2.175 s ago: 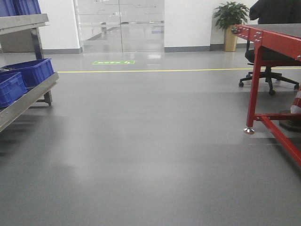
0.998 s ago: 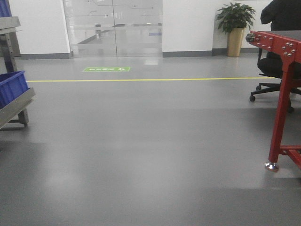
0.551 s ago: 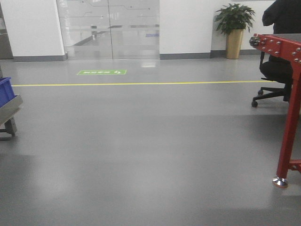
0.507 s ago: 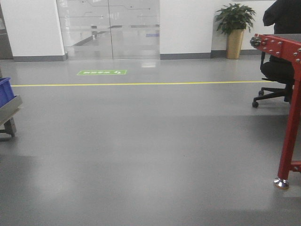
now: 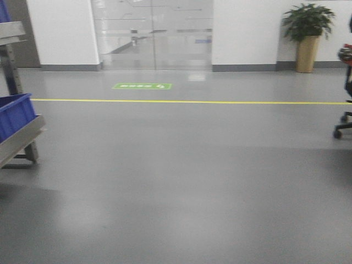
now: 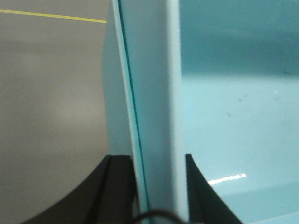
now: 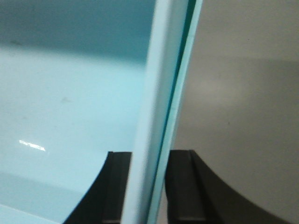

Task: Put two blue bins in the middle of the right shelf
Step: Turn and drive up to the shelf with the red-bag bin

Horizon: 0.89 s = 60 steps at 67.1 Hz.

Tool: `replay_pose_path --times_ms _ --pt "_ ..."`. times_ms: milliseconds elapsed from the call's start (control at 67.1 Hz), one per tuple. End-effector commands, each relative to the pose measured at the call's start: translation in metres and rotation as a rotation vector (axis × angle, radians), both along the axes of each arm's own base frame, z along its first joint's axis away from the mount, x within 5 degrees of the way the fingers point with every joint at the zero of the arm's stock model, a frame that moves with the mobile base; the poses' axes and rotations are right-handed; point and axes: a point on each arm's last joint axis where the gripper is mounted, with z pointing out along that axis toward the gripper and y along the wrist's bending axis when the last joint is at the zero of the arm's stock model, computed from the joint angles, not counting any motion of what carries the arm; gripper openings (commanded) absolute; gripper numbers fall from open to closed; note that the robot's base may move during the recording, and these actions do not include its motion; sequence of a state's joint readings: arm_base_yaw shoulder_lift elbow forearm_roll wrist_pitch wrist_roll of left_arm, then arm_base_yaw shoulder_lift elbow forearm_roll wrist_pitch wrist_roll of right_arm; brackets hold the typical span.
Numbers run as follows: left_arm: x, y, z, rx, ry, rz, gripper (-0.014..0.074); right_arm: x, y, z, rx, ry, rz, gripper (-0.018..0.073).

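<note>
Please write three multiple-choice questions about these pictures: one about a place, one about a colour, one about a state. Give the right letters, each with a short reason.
1. Where does the potted plant stand in the front view?
A. far right, by the white wall
B. on the left rack
C. in the middle of the floor

2. What colour is the floor line?
A. red
B. yellow
C. white

3. How is the left gripper?
A. open and empty
B. shut on the wall of the pale blue bin
C. out of view

Answers: 1 A, it stands at the far right against the wall; 2 B, the stripe is clearly yellow; 3 B, its black fingers press both sides of the bin wall.
</note>
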<state>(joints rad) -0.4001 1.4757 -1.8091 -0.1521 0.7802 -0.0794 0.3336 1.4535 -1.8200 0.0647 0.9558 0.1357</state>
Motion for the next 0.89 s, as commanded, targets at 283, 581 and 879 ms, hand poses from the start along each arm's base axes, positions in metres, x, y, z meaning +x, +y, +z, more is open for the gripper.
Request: replay_pose_path --times_ms 283,581,879 --pt "-0.0084 0.0018 0.0267 -0.124 -0.153 0.002 -0.0111 -0.0019 -0.0010 0.0101 0.030 -0.065 -0.005 -0.0154" --pt "-0.0084 0.0018 0.0267 -0.124 -0.153 0.002 -0.0111 -0.0019 -0.0010 0.0101 0.030 -0.065 -0.005 -0.0154" --pt "-0.0084 0.0018 0.0267 -0.124 -0.153 0.002 -0.0111 -0.0019 -0.0010 0.0101 0.030 -0.065 -0.005 -0.0154"
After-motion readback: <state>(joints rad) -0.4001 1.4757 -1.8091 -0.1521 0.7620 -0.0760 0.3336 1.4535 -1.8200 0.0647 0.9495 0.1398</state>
